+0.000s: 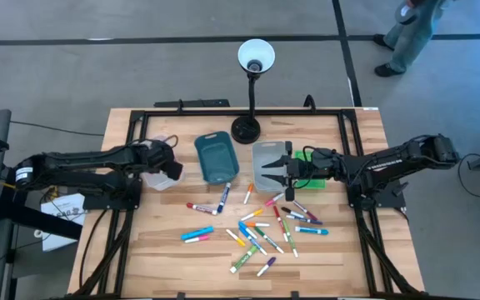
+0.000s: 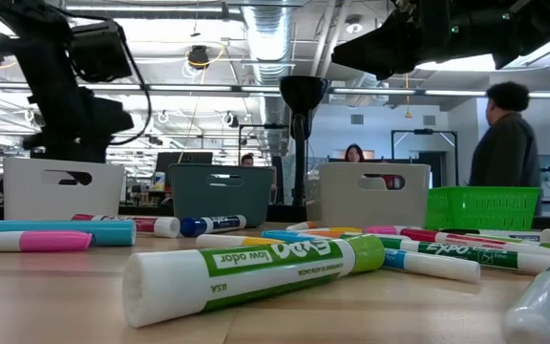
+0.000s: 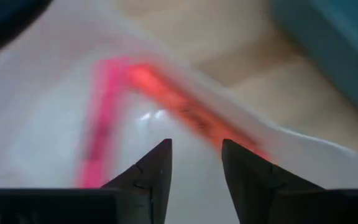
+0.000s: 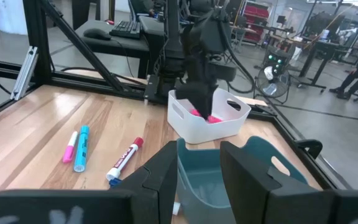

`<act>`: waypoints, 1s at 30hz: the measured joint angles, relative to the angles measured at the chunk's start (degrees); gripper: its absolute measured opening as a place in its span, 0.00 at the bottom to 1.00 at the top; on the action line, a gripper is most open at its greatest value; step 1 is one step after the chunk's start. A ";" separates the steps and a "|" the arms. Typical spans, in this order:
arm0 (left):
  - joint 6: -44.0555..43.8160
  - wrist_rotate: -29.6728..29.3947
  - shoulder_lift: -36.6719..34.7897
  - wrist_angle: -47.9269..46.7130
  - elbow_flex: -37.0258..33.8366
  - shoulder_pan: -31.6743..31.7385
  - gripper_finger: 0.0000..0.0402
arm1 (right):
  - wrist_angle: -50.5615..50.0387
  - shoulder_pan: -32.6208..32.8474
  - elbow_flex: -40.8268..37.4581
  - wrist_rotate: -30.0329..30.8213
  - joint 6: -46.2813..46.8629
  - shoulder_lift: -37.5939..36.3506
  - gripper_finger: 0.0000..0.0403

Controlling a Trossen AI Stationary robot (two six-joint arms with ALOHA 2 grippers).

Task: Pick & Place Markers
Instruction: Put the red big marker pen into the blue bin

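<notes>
Left gripper (image 3: 194, 163) low over the white bin (image 1: 158, 172), jaws apart and empty; right gripper (image 4: 197, 163) waits above the grey bin (image 1: 267, 163), jaws apart with nothing between them

Two markers, pink (image 3: 101, 118) and orange-red (image 3: 185, 109), lie inside the white bin; the rest (image 1: 261, 229) lie scattered on the table's (image 1: 165, 258) near half. If the left arm lifts carelessly, a finger (image 3: 151, 171) could catch the bin wall, tipping it and spilling them

Grey floor (image 1: 73, 75), ceiling lights (image 2: 197, 57), person (image 2: 506, 143) standing
</notes>
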 joint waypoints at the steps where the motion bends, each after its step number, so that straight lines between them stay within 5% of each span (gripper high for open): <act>1: 1.73 1.54 0.58 1.60 0.00 -0.64 0.34 | 0.00 0.00 0.00 0.00 0.00 -0.01 0.28; 16: 8.91 6.96 7.72 7.67 0.07 -13.44 0.30 | 0.00 0.00 0.00 -0.02 0.00 0.00 0.28; 22: 9.79 1.33 4.97 9.81 0.92 -14.54 0.29 | 0.00 0.00 0.00 -0.04 0.00 -0.01 0.28; 30: 24.39 -0.85 1.06 13.51 4.85 -17.33 0.29 | -0.02 0.60 1.23 -1.44 1.76 1.05 0.28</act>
